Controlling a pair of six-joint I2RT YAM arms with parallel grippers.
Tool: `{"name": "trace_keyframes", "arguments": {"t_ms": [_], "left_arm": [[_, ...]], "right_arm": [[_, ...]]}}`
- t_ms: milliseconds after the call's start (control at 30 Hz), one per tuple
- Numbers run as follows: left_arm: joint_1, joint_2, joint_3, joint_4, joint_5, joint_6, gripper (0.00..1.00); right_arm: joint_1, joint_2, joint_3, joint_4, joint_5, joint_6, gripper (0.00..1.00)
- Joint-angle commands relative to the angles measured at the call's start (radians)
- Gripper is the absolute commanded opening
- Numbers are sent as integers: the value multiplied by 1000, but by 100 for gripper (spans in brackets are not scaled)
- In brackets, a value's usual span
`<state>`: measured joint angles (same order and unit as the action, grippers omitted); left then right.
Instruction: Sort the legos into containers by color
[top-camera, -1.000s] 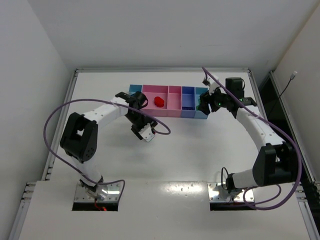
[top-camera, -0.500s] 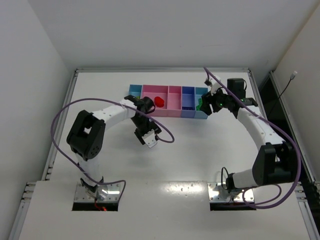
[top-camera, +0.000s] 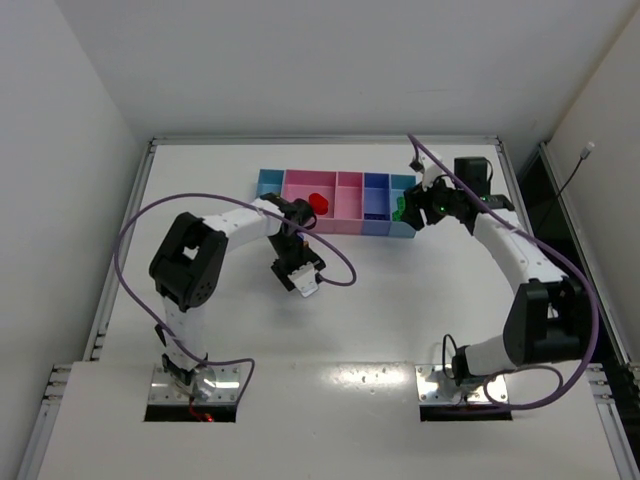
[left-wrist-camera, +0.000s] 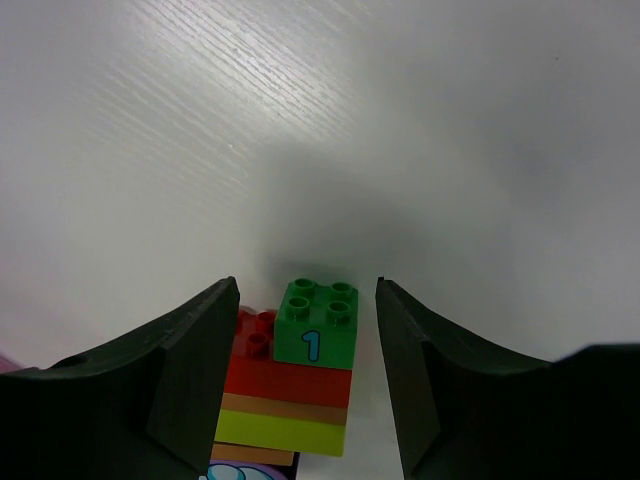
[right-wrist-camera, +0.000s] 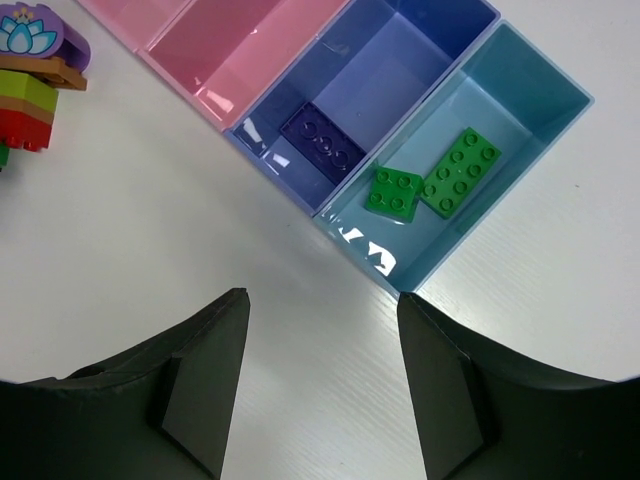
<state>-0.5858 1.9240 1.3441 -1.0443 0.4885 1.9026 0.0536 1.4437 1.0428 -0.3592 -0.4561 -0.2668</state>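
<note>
A lego stack lies on the table between my left gripper's (left-wrist-camera: 305, 285) open jaws without touching them. It has a green brick marked "1" (left-wrist-camera: 318, 325) on top, then red (left-wrist-camera: 290, 378), yellow-green (left-wrist-camera: 282, 430) and purple layers. In the top view the left gripper (top-camera: 305, 285) is in front of the bins (top-camera: 345, 217). My right gripper (right-wrist-camera: 320, 300) is open and empty above the table beside the right-end light blue bin (right-wrist-camera: 530, 80), which holds two green bricks (right-wrist-camera: 395, 190). A dark brick (right-wrist-camera: 322, 143) lies in the periwinkle bin. A red brick (top-camera: 319, 203) lies in a pink bin.
The bin row sits at the back middle of the white table (top-camera: 420, 300). The stack also shows at the top left of the right wrist view (right-wrist-camera: 30, 75). A purple cable (top-camera: 335, 270) loops beside the left gripper. White walls enclose the table.
My left gripper has moved down toward the table. The right arm has barely moved.
</note>
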Motion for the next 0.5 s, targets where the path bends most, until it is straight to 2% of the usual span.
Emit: {"name": "trace_keyframes", "arguments": {"t_ms": [0, 367, 467], "left_arm": [[-14, 19, 32, -6, 1, 18, 63], [-23, 29, 23, 27, -67, 7, 63], [-23, 29, 12, 36, -76, 7, 58]], "right_arm": [[-6, 12, 11, 45, -16, -9, 63], [-24, 30, 20, 45, -26, -9, 63], [-24, 30, 20, 45, -26, -9, 63]]}}
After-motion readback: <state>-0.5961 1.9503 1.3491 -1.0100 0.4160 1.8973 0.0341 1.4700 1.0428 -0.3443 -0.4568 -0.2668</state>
